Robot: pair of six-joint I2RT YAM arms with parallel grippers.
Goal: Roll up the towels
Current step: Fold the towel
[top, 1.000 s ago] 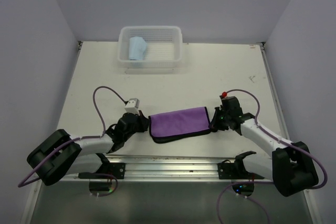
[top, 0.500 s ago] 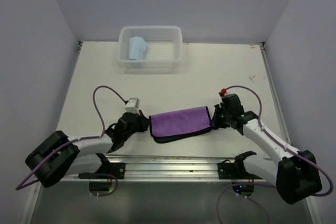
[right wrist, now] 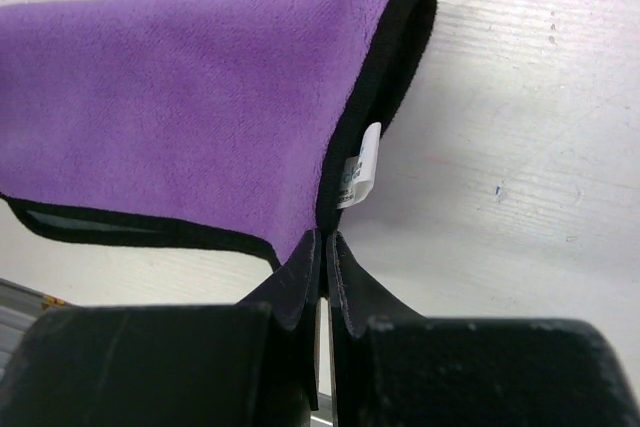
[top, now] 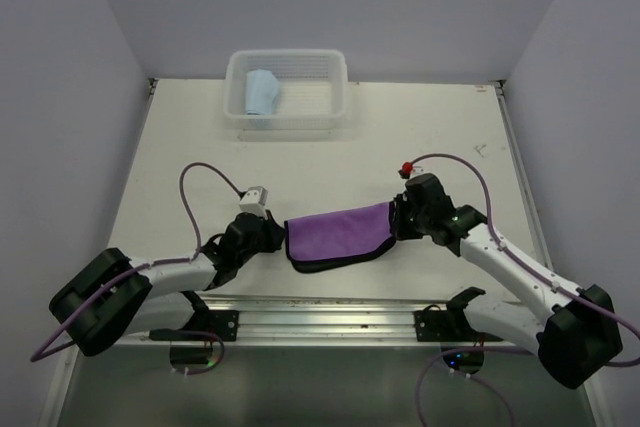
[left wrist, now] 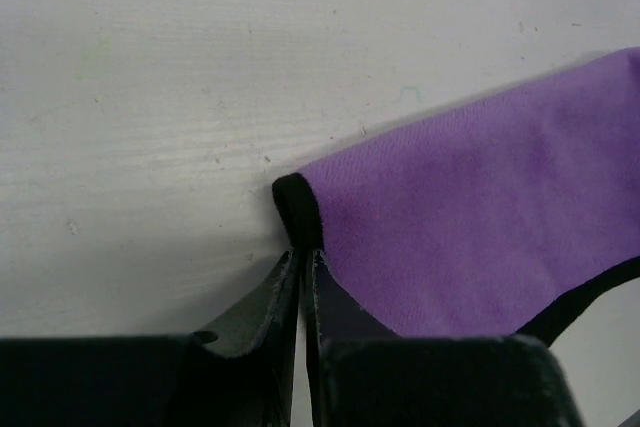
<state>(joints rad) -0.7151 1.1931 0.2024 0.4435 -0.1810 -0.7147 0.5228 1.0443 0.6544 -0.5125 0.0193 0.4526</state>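
The purple towel with a black edge lies folded on the table between my two arms. My left gripper is shut on its left edge, shown in the left wrist view pinching the black hem beside the purple towel. My right gripper is shut on the right edge and has lifted it; in the right wrist view the purple towel curls up, with a white label by the jaws. The light blue towel lies rolled in the white basket.
The white basket stands at the table's far edge, left of centre. A metal rail runs along the near edge between the arm bases. Purple cables loop off both arms over the table.
My right gripper has moved left and slightly away from the near edge, lifting the towel's right edge and folding it inward, so the towel looks shorter. My left gripper has stayed put.
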